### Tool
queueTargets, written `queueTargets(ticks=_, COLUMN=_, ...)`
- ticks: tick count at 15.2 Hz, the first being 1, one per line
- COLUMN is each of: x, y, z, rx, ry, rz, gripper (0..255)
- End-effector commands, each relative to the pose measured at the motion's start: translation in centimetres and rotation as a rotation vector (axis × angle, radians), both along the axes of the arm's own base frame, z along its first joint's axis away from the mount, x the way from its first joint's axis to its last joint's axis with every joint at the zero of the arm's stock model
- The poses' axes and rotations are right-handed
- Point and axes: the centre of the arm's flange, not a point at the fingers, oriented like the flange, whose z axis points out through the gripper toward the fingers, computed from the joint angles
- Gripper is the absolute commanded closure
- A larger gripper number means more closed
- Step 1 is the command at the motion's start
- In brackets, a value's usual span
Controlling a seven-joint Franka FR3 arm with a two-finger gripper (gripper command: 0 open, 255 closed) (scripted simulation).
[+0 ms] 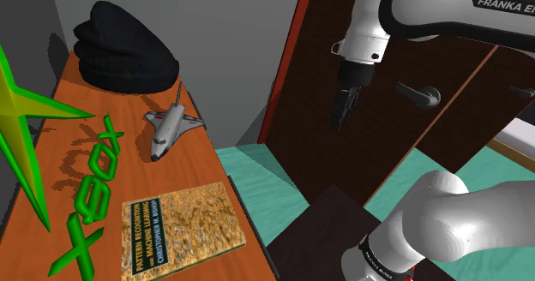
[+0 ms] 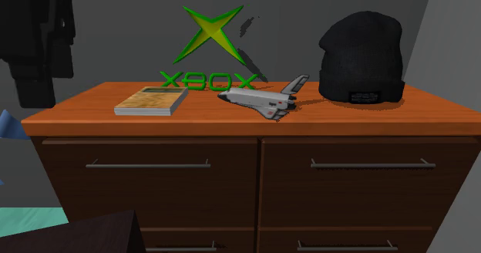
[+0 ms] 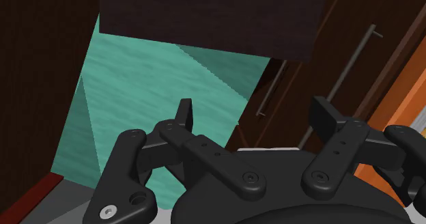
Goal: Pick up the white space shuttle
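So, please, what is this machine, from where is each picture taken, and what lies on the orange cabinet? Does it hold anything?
It is a white robot arm with a black two-finger gripper. One camera looks from beside the arm, one faces the dresser from the front, and one sits on the hand, looking along the fingers. On the dresser top are a white space shuttle, which the arm should pick up, a book, a green Xbox sign and a black hat. The gripper is open, away from the dresser top, and holds nothing.
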Motion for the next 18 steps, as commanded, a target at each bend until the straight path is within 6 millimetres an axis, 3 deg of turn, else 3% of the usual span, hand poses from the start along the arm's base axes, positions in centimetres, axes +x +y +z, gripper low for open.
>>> queueTargets(ticks=1, x=0.0, y=0.0, z=0.0, rx=0.0, ry=0.0, rz=0.0, gripper=0)
queueTargets(ticks=9, x=4.3, y=8.7, z=-2.0, rx=-0.001, ry=-0.025, rz=-0.202, gripper=0)
queueTargets(ticks=18, x=11.1, y=17.1, z=-4.0, rx=-0.003, ry=-0.054, rz=-0.43, gripper=0)
